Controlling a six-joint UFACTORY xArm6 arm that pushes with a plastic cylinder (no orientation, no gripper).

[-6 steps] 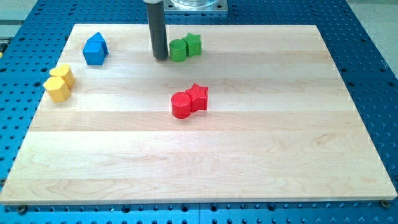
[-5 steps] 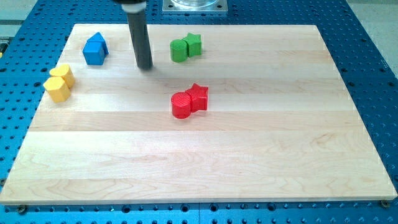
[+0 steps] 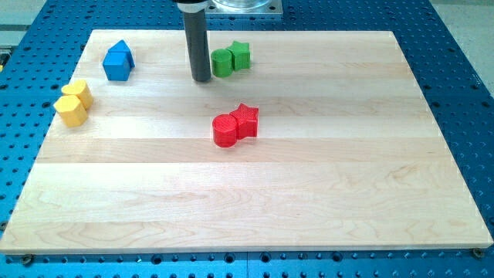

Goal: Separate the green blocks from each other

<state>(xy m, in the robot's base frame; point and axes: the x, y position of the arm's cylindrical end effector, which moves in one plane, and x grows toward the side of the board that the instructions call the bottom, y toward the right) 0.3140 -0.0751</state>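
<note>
Camera view, described for a listener who could not see it:

**Q:** What did the board hold, and where were the green blocks?

**A:** A pale wooden board (image 3: 309, 201) lay on a blue perforated table. Near the view's top, slightly left of centre, a green cylinder (image 3: 221, 62) sat touching a green star (image 3: 240, 55), the star on the view's right and a little higher. A red cylinder (image 3: 225, 131) and a red star (image 3: 246, 119) touched near the middle. A blue cube and a blue triangle stood together at the upper left, with two yellow blocks (image 3: 72, 102) touching below them near the left edge.

**Q:** And the rod?

**A:** The arm had no jaws to open or close, only a straight dark rod. My tip (image 3: 201, 79) rested on the board just beside the green cylinder, on its left and slightly lower, apparently not touching it.

**Q:** How should the separating push be done well?

**A:** As a judgement: pushing straight right from there would likely drive both greens along together. Better to bring my tip to the seam between them, or to strike the cylinder from the view's top so it slides downward, away from the star, stopping short of the red pair.
</note>
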